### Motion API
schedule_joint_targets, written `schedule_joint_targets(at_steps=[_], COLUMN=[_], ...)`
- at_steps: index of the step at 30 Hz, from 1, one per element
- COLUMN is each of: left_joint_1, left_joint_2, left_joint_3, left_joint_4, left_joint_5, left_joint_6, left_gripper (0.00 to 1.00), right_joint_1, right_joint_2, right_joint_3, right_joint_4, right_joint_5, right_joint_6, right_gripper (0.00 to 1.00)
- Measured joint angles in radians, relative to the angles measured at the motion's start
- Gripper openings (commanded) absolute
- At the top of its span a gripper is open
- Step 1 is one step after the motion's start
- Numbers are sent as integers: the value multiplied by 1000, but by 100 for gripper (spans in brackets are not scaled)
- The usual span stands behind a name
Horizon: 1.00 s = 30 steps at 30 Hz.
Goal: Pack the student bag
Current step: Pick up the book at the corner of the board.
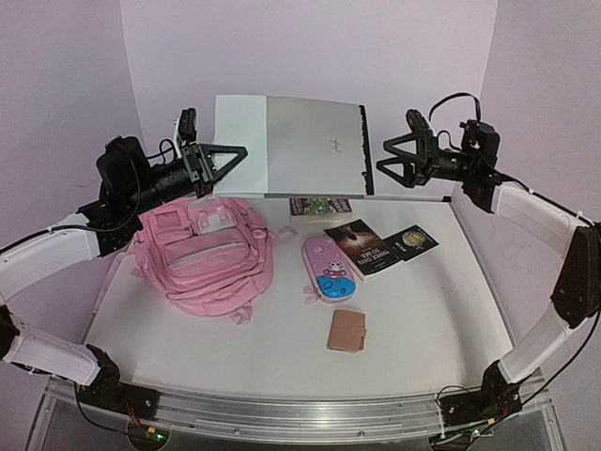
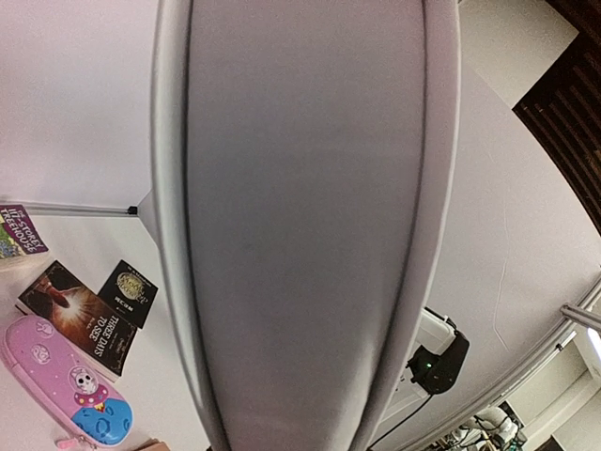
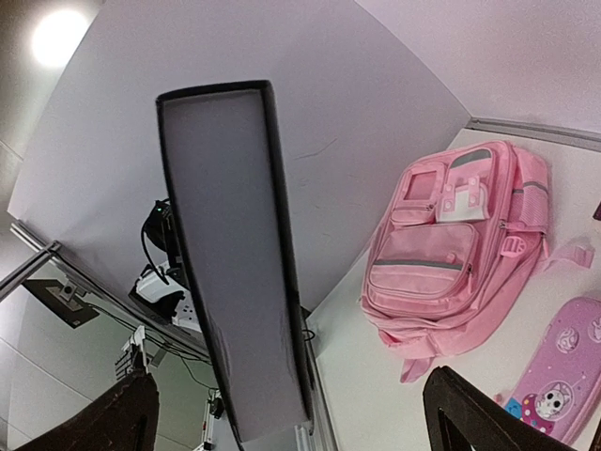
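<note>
The pink student bag (image 1: 207,252) lies flat on the left of the table, front pockets up; the right wrist view shows the bag (image 3: 451,254) too. A flat grey laptop (image 1: 300,146) is held up above the back of the table. My left gripper (image 1: 241,151) is shut on its left edge, and in the left wrist view the laptop (image 2: 300,225) fills the middle of the frame and hides the fingers. My right gripper (image 1: 380,162) is at the laptop's dark right edge. It stands open, with that edge of the laptop (image 3: 235,263) just short of its fingers (image 3: 470,413).
A pink oval case (image 1: 329,271) with a blue cartoon patch lies mid-table. Behind it are a dark book (image 1: 362,246), a small black booklet (image 1: 410,241) and a purple book (image 1: 320,206). A tan wallet (image 1: 346,331) lies nearer the front. Walls enclose the back and sides.
</note>
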Motion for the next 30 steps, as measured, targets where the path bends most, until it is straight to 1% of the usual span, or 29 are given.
schedule_joint_targets(at_steps=[6,16,17,22,26,28,30], left_joint_1=[3,3,3,3,3,4,5], left_joint_2=[30,89,93,107,108,109,109], left_joint_3=[-5,-8,-10,-12,-12,-12,-12], left_joint_4=[25,126,135,150,150,145,134], left_joint_5=[36,131,134,136,128,117,102], left_joint_6=[-23,-74,-79,-86,-87,-88,-90], left_gripper=[4,4,4,6,12,21,35], right_joint_1=[59,108,113,136,143,143,143], right_joint_2=[46,74,74,74,74,74,74], right_joint_3=[23,23,23,19,9,2,-7], right_joint_4=[90,143,148,183,209,219,226], right_joint_5=[-2,-1,-1,0,0,0,0], right_joint_6=[76,117,120,155,190,204,216], right_gripper=[98,98,95,74,58,49,39])
